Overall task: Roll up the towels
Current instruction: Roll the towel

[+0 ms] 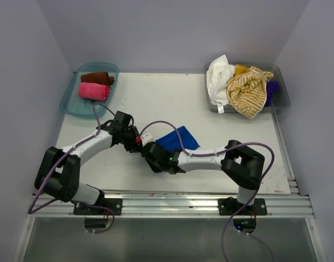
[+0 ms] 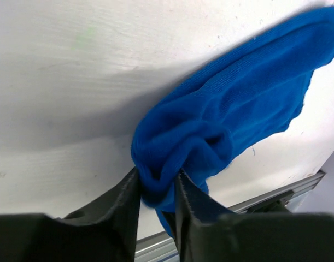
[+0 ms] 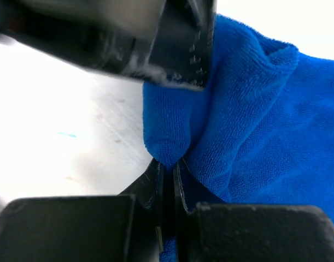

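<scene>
A teal tray (image 1: pixel 71 103) is set well to the left of the blue towel (image 1: pixel 177 138) and farther back. A brown rolled towel (image 1: pixel 97 78) and a pink rolled towel (image 1: pixel 93 91) are laid in it side by side, the pink one nearer. The left gripper (image 2: pixel 158 188) is placed at the blue towel's left end, and a bunched fold of the cloth is between its two opening fingers. The blue towel is laid on the white table (image 1: pixel 150 98) between the two arms, with its left end gathered up. The right gripper (image 3: pixel 168 166) is held just beside the left gripper at that same end, its jaws closed tight on a thin fold of blue cloth. Well to the right of the blue towel and farther back, a grey tray (image 1: pixel 281 90) is seen. A white towel (image 1: pixel 218 76), a yellow striped towel (image 1: pixel 247 93) and a purple towel (image 1: pixel 272 90) are heaped loosely in it.
</scene>
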Motion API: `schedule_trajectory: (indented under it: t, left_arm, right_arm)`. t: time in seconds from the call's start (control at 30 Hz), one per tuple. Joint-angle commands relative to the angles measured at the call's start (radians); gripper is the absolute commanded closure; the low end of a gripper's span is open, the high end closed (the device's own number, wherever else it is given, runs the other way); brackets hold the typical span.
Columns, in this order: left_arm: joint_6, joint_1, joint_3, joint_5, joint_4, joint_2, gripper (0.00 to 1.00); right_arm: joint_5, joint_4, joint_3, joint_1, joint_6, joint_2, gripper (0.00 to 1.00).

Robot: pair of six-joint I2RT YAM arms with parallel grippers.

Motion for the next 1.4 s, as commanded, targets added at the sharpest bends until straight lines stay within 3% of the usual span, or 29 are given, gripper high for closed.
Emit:
schedule_trajectory:
  t: [0.0, 0.03, 0.13, 0.23, 0.53, 0.9, 1.1, 1.37]
  left_arm:
    - [-0.003, 0.057, -0.032, -0.011, -0.038, -0.101, 0.65]
    - [0.002, 0.068, -0.035, -0.011, -0.045, -0.115, 0.49]
    - [0.01, 0.077, -0.034, -0.013, -0.074, -0.159, 0.31]
    - [0.019, 0.094, -0.019, -0.016, -0.096, -0.182, 0.25]
    - [0.001, 0.085, -0.029, 0.055, -0.061, -0.202, 0.27]
    - [0.024, 0.034, 0.0, 0.113, 0.028, -0.213, 0.38]
    - [0.04, -0.062, 0.043, 0.116, 0.06, -0.167, 0.41]
    - [0.074, -0.079, 0.077, 0.133, 0.094, -0.09, 0.43]
  right_arm:
    - [-0.15, 0.076, -0.023, -0.032, 0.058, -0.043, 1.0]
    - [-0.175, 0.082, -0.026, -0.039, 0.072, -0.046, 1.0]
    - [-0.271, 0.116, -0.046, -0.072, 0.107, -0.066, 1.0]
    - [-0.371, 0.163, -0.09, -0.119, 0.161, -0.096, 1.0]
    - [-0.665, 0.442, -0.27, -0.274, 0.354, -0.132, 1.0]
    - [-0.871, 0.826, -0.428, -0.408, 0.594, -0.073, 1.0]
    - [-0.951, 1.12, -0.474, -0.463, 0.779, 0.057, 1.0]
    - [-0.954, 1.236, -0.518, -0.487, 0.849, 0.107, 1.0]
